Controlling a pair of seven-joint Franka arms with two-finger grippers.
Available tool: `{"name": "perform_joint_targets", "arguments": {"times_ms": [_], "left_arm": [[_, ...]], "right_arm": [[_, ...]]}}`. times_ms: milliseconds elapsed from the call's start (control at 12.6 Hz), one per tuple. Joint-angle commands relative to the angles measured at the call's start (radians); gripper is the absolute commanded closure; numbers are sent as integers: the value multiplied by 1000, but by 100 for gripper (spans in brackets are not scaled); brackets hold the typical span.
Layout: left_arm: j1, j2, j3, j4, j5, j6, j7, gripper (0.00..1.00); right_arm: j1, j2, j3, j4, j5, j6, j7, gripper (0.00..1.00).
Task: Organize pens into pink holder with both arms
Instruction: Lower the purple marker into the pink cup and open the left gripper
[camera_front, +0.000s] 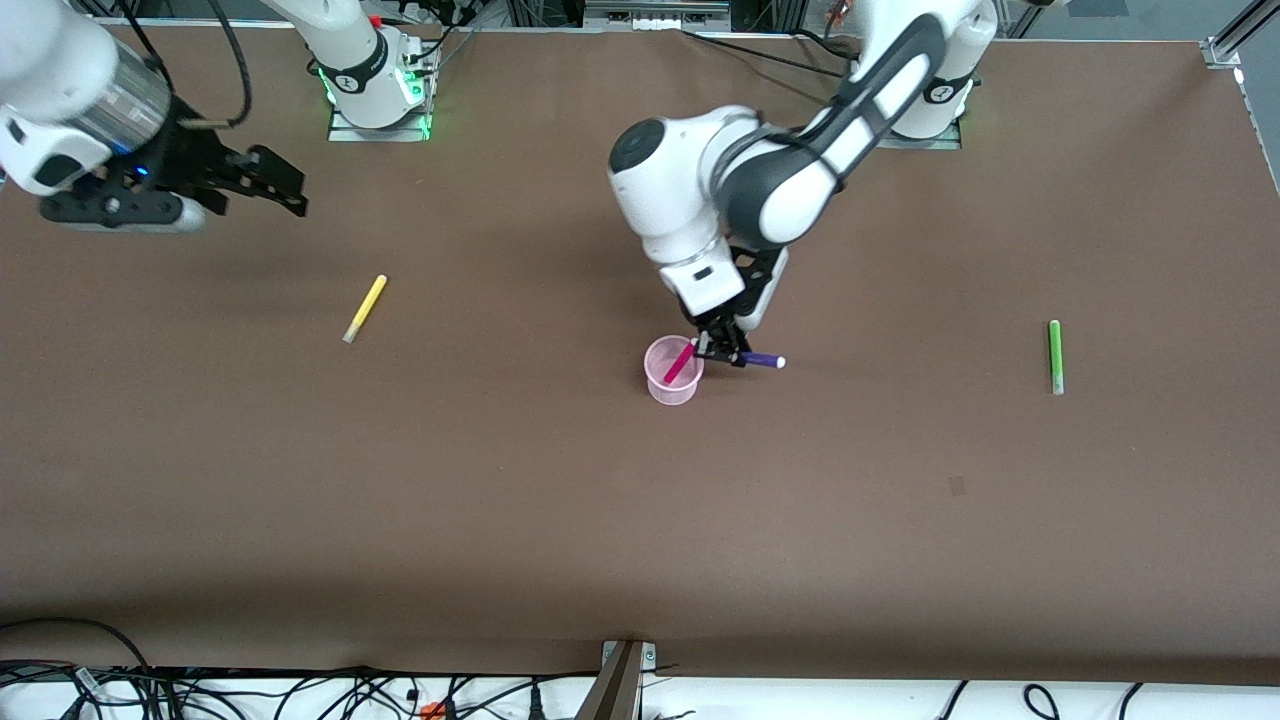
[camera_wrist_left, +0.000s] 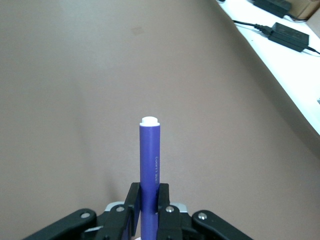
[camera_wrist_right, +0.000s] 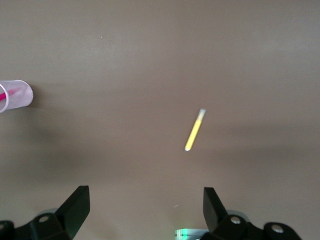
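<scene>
The pink holder (camera_front: 671, 371) stands mid-table with the magenta-pink pen (camera_front: 680, 362) leaning inside it. My left gripper (camera_front: 722, 350) is shut on the purple pen (camera_front: 763, 359), holding it level beside the holder's rim; in the left wrist view the pen (camera_wrist_left: 149, 165) sticks out between the fingers. The yellow pen (camera_front: 365, 307) lies on the table toward the right arm's end and shows in the right wrist view (camera_wrist_right: 194, 131). The green pen (camera_front: 1055, 355) lies toward the left arm's end. My right gripper (camera_front: 285, 185) is open and empty, raised above the table.
The brown table (camera_front: 500, 480) ends at a white edge with cables (camera_front: 300, 695) nearest the front camera. The holder also shows in the right wrist view (camera_wrist_right: 15, 95). Power bricks (camera_wrist_left: 287, 35) lie off the table edge in the left wrist view.
</scene>
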Motion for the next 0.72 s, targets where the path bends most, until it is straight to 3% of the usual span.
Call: {"name": "perform_joint_targets", "arguments": {"times_ms": [0, 79, 318, 636], "left_arm": [[-190, 89, 184, 119, 32, -28, -28, 100], [-236, 101, 229, 123, 30, -26, -34, 100], [-284, 110, 252, 127, 35, -31, -37, 100], [-391, 146, 346, 127, 35, -35, -57, 100]], "right_arm": [[3, 7, -17, 39, -47, -18, -54, 0], [3, 12, -23, 44, -62, -21, -57, 0], [1, 70, -29, 96, -62, -31, -55, 0], [3, 122, -35, 142, -90, -37, -46, 0]]}}
